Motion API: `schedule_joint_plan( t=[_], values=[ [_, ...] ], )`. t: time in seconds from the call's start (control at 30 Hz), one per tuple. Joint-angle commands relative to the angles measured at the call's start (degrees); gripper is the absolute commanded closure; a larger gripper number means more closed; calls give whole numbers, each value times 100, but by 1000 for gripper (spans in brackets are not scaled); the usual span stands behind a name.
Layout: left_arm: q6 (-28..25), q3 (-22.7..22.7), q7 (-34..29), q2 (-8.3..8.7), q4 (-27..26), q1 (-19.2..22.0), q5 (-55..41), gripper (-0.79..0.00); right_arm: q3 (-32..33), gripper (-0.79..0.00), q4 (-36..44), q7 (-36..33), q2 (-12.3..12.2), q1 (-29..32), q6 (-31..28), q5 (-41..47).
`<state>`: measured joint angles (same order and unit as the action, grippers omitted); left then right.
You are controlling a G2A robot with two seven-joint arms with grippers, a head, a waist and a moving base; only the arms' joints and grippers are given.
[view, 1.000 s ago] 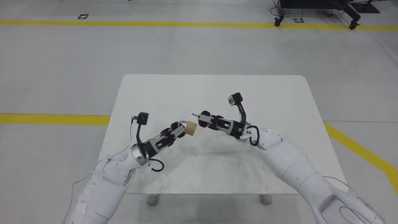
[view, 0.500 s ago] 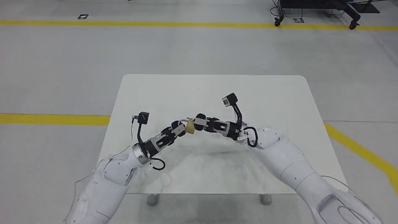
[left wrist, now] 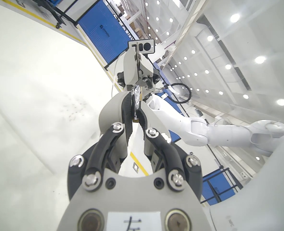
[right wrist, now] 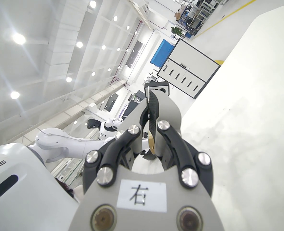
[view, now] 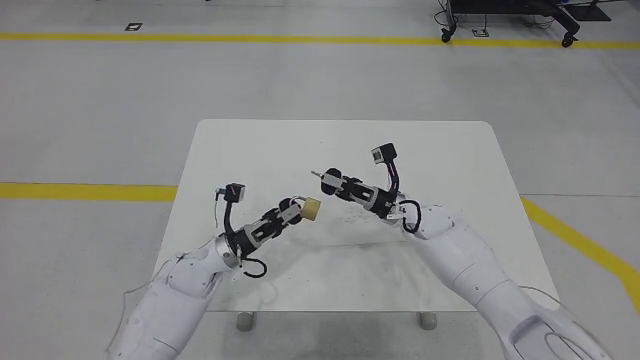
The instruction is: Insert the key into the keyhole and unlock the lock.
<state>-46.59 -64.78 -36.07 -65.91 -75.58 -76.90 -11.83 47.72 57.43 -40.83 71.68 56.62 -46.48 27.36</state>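
Jaws on both arms are clamped shut above the white worktop. The left jaws pinch the small brass-coloured lock, and the right jaws grip the key, whose thin blade pokes out past their tips. Lock and key hang in the air near each other but apart, and the key is not in the keyhole.

The lock looks hard and smooth-sided, and is probably dense for its size. It is likely to twist in a two-point pinch once the key pushes or turns against it. It is best held across the flat faces of its body, with the keyhole end left free.

The key appears light, stiff and thin. It needs to lie flat between the jaws at its head so that a turn carries through without the blade pivoting or slipping.

Much is hidden. Which face of the lock carries the keyhole cannot be made out, nor whether the shackle is closed. The wrist views look along the closed jaws, which cover most of what each holds. The head of the key is buried in the right jaws, and the blade's cut is too small to tell.
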Motion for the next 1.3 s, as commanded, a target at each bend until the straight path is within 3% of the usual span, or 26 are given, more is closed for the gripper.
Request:
schedule_joint_plan(
  t=[0.0,0.2,0.43,0.8,1.27],
  values=[
    [7,82,-376,-6,154,70,-709,0,-47,0,7,-45,29,-32,33,-24],
    [202,248,-1526,-31,672,332,-2340,0,-115,0,-44,-169,103,-104,-64,-24],
    [422,406,-2584,-98,1155,632,-3354,0,-62,0,-66,-283,129,-118,-316,-70],
    [979,690,-3142,-195,1283,872,-3687,0,-131,0,-12,-879,185,-184,-540,211],
    [1001,661,-3163,-242,1396,883,-3693,0,-126,0,-157,-1115,222,-273,-524,277]
  ],
)
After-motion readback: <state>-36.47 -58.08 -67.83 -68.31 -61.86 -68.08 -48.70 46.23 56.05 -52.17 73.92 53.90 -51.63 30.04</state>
